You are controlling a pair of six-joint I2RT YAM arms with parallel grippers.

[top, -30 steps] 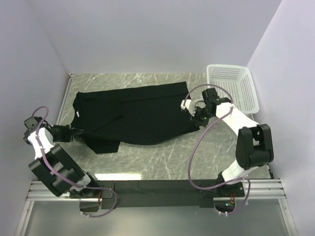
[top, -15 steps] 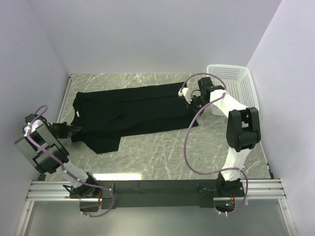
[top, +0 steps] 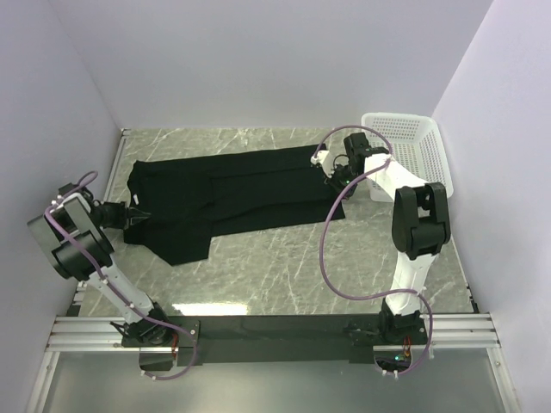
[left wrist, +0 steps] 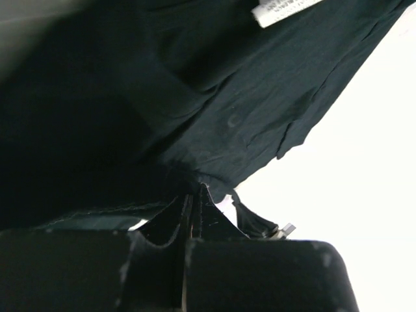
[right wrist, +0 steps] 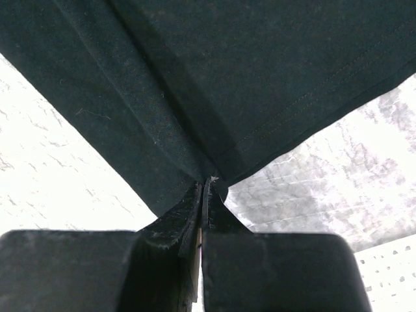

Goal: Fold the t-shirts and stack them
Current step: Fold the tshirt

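- Grey-veined marble forms the table [top: 284,275], boxed in by plain pale walls [top: 258,60] on three sides, with a metal rail [top: 275,331] along the near edge where both arms are bolted.
- One black t-shirt [top: 232,198] lies across the far half of the table, stretched sideways between the two arms and mostly flat, with long creases running left to right.
- A shorter flap of the t-shirt reaches toward the near side at its left end.
- The left gripper [top: 138,215] sits low at the t-shirt's left edge, close to the left wall.
- From the left wrist, the left gripper [left wrist: 195,195] has its jaws pressed together with a bunched fold of the black cloth [left wrist: 195,97] pinched between them; a white label [left wrist: 284,9] shows at the top of that view.
- The right gripper [top: 331,175] is at the middle of the t-shirt's right edge, just beside the basket [top: 422,159].
- From the right wrist, the right gripper [right wrist: 205,185] is likewise closed tight, and a stitched edge of the t-shirt [right wrist: 227,65] fans out from the pinch, lifted slightly off the marble [right wrist: 312,188].
- A corner of the perforated white basket [right wrist: 390,273] shows at the lower right of the right wrist view.
- The basket stands in the far right corner of the table, against the right wall, apart from the t-shirt.
- A purple cable [top: 327,249] loops from the right arm's wrist down to its base; a similar one hangs along the left arm.
- No logo is visible on the t-shirt from above.
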